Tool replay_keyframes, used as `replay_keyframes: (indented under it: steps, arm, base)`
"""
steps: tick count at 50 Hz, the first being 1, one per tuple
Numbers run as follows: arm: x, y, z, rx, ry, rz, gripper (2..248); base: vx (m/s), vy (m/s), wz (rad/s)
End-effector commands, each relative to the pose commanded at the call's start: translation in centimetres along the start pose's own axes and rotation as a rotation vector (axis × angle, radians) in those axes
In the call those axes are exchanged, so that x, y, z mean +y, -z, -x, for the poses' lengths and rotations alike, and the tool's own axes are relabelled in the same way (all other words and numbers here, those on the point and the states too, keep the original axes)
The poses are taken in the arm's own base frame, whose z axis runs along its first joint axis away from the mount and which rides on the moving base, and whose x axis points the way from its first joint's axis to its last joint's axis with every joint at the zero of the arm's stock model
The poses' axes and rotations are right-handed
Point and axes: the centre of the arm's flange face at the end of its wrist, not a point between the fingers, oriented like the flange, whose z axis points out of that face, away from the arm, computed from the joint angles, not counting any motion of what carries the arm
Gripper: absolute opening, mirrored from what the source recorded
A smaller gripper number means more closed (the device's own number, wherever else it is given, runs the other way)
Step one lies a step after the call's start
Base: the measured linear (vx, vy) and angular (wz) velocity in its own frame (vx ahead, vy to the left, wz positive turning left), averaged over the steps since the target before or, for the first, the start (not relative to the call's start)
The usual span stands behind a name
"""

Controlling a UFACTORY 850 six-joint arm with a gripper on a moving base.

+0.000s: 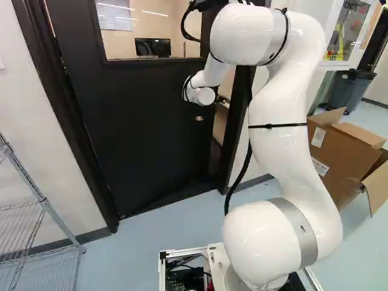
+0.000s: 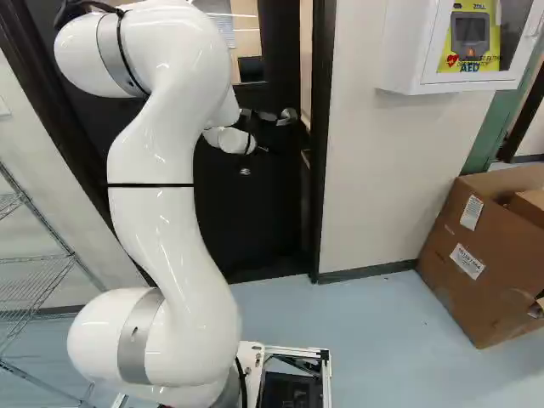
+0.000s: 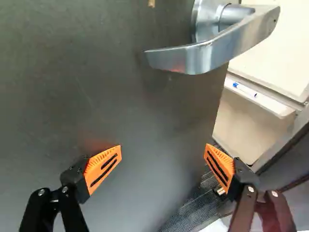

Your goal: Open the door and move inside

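Note:
The dark door (image 1: 139, 115) stands ajar, a gap showing between its handle-side edge and the frame (image 1: 239, 115). Its silver lever handle (image 2: 287, 116) is level, just beyond the end of my arm. My gripper (image 2: 257, 146) is mostly hidden by the wrist in the right base view. Seen from the wrist, the gripper (image 3: 163, 151) is open, its orange-padded fingers wide apart with nothing held between them. The door face (image 3: 116, 106) lies ahead of them, and the lever (image 3: 207, 54) is clear of both fingers, off to one side.
A wire shelf (image 1: 39, 200) stands left of the doorway. To its right are a wall, a white AED cabinet (image 2: 463, 81) and open cardboard boxes (image 2: 484, 255). A grey bin (image 1: 351, 91) is farther back. Through the gap, a pale ledge (image 3: 260, 99) with a marker shows.

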Motion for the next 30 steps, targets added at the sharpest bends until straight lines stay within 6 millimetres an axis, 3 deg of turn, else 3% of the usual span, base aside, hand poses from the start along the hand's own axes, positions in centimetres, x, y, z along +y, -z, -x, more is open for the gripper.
replay_keyframes:
  steps: [30]
  arm:
    - [-6.0,-2.6,1.1,-0.049,0.264,-0.190,247]
  base:
    - [0.000,0.000,0.000]
